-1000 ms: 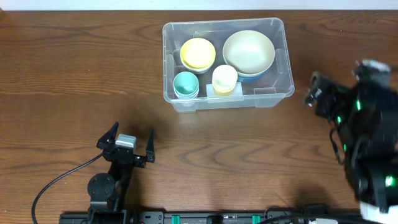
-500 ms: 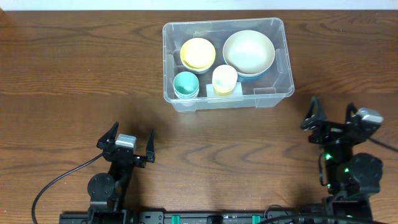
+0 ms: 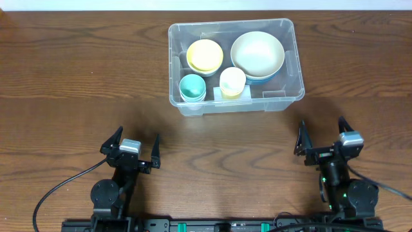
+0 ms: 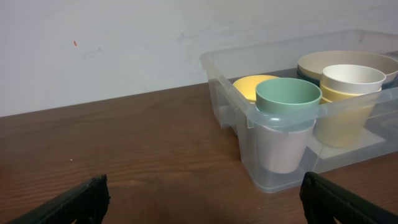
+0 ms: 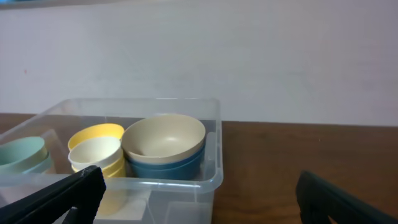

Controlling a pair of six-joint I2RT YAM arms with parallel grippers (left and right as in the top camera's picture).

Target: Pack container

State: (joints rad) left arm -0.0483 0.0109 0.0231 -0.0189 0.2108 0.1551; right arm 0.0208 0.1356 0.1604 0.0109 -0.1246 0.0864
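The container [image 3: 232, 24] sits on the wooden table [image 3: 64, 77] toward 12 o'clock in the overhead view, a little to the 1 o'clock side of centre. Inside it, a cream bowl [image 3: 257, 53] fills the 3 o'clock half and a yellow bowl [image 3: 205, 55] lies at its 10 o'clock corner. A teal cup [image 3: 192, 86] stands at the 8 o'clock corner, with a pale yellow cup [image 3: 232, 80] just beside it toward 3 o'clock. The right wrist view shows the cream bowl nested in a blue bowl [image 5: 166, 167].

The left gripper [image 3: 138, 134] is held at 7 o'clock above the table, well apart from the container. Its two fingers are spread wide and hold nothing, and a black cable [image 3: 55, 190] trails from its base toward 8 o'clock. The right gripper [image 3: 321, 124] sits at 5 o'clock, near the container's 5 o'clock corner but not touching it. Its fingers are also parted and empty. Both point toward 12 o'clock, and each wrist view shows the container ahead between the dark fingertips.
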